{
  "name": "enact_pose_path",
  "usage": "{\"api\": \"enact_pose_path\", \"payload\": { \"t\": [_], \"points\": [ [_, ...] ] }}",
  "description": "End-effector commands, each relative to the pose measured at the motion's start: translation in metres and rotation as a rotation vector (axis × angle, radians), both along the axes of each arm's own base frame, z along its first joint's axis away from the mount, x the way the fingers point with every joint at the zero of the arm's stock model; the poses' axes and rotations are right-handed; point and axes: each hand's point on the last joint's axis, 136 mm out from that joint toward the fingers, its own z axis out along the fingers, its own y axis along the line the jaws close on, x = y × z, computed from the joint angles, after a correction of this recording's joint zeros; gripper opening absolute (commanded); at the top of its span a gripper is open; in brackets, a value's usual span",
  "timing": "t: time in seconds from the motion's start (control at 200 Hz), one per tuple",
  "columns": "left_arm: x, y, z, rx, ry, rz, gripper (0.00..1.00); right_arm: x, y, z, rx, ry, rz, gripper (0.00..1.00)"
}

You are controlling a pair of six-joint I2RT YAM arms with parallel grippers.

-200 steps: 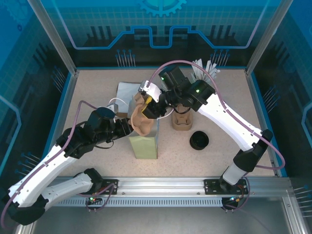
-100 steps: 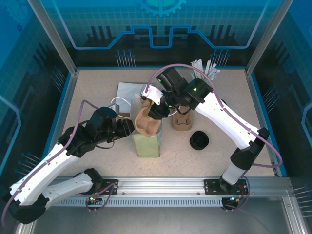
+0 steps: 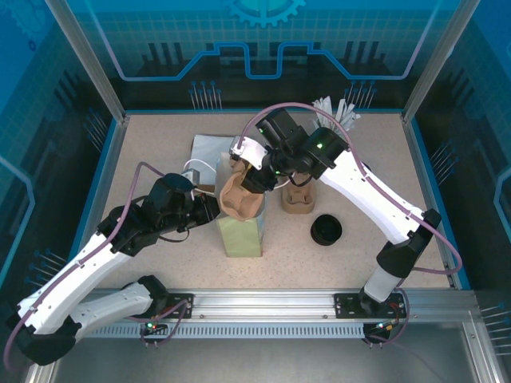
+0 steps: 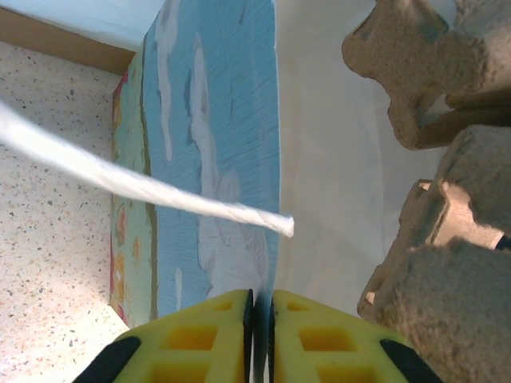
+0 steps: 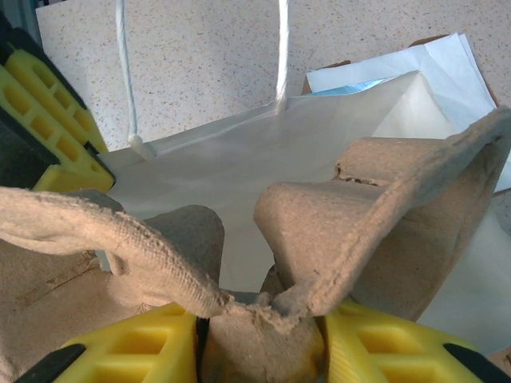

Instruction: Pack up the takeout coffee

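Bottom centre, the left gripper (image 4: 262, 307) pinches 1 wall of the bag (image 4: 215, 159). The right gripper (image 5: 259, 351) clamps the carrier (image 5: 359, 215). Best lowered straight, corners clearing the paper.

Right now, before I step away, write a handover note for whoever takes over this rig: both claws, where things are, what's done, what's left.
Left claw: shut on the top edge of the paper bag, which stands upright on the table.
Right claw: shut on the brown cup carrier, held tilted at the bag's open mouth.
Done: bag open, carrier picked up and brought to it.
Left: lower the carrier in and let go. The wells I can see hold no coffee cup, so the coffee probably still needs packing.
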Motion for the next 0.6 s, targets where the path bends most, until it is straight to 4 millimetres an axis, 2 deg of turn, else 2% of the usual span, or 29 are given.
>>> {"api": "enact_pose_path", "payload": {
  "t": [0.0, 0.16, 0.39, 0.595],
  "points": [
    [0.000, -0.003, 0.009, -0.018, -0.017, -0.025, 0.13, 0.015, -0.002, 0.005, 0.033, 0.027, -0.067, 0.37],
    [-0.001, -0.005, 0.009, -0.024, -0.016, -0.036, 0.12, 0.027, -0.006, 0.007, 0.074, 0.074, -0.119, 0.37],
    [-0.001, -0.008, 0.009, -0.028, -0.017, -0.047, 0.11, 0.030, -0.003, 0.012, 0.127, 0.119, -0.117, 0.36],
    [-0.001, -0.009, 0.011, -0.030, -0.024, -0.056, 0.11, 0.037, -0.011, -0.001, 0.065, 0.099, -0.142, 0.35]
  ]
}}
